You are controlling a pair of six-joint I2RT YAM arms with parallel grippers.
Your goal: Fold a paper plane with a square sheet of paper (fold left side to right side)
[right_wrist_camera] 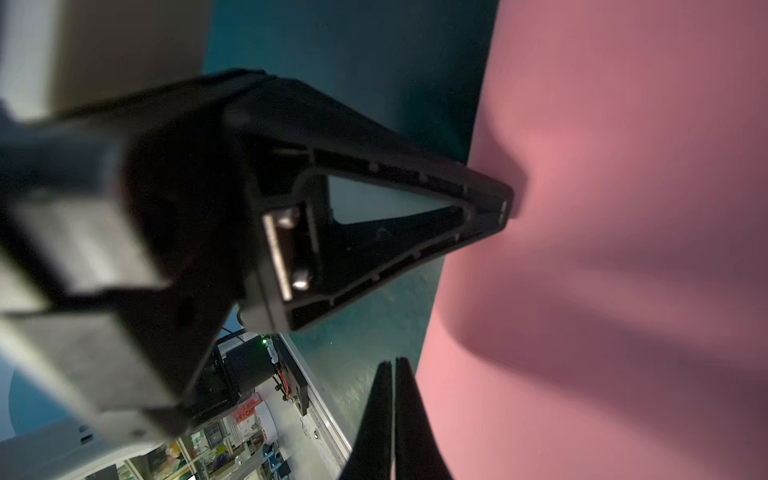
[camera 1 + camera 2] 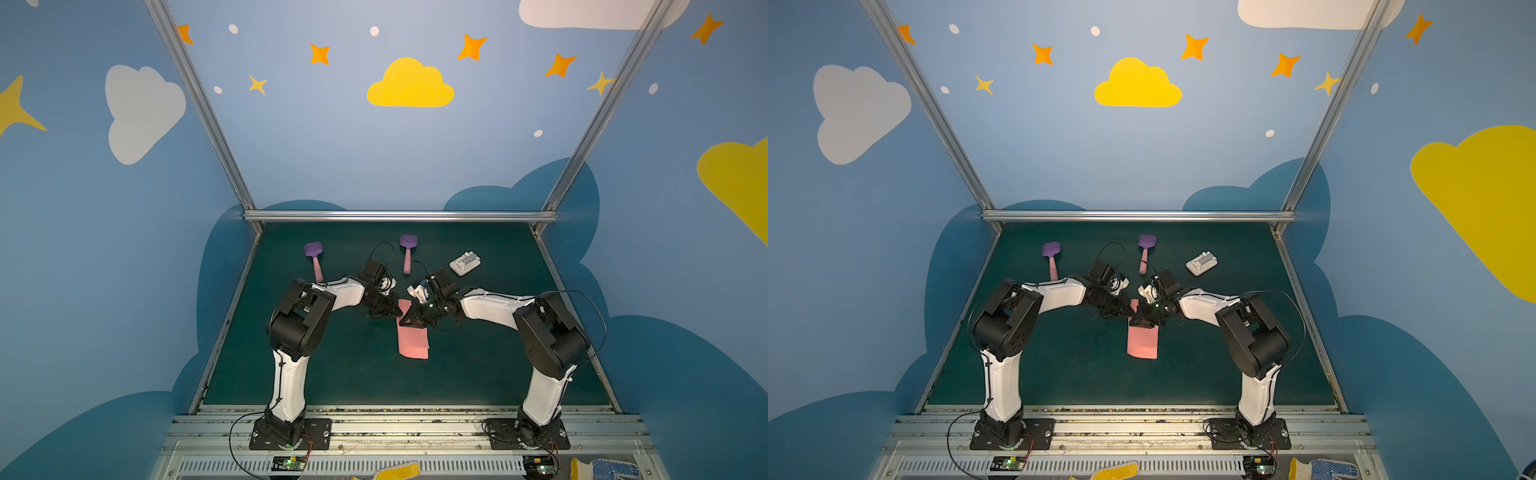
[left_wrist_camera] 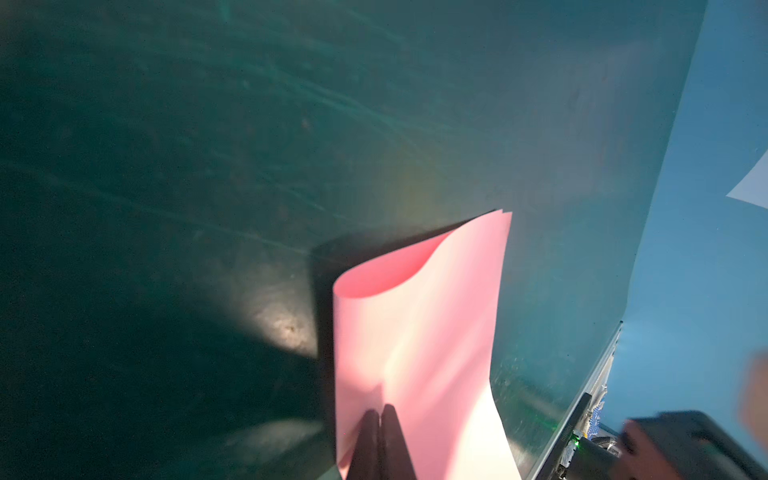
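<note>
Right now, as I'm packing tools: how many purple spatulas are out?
2: one spatula far left on the mat, another far centre near the white block; more may be hidden.

Blue cloud-painted walls (image 2: 332,145), dark green tabletop (image 2: 353,374)

Surface: dark green mat (image 2: 332,374), scuffed and scratched in the left wrist view (image 3: 208,145).

Paper (image 2: 412,343): pink, doubled over loosely, the fold rounded rather than pressed flat. It lies near the middle, long side running front to back.

Left spatula (image 2: 314,259): rear left, flat, purple head toward the back wall.

Centre spatula (image 2: 407,253): rear centre, same orientation, well apart from the first.

Block (image 2: 465,263): white, rear right, near the centre spatula but not touching it.
</note>
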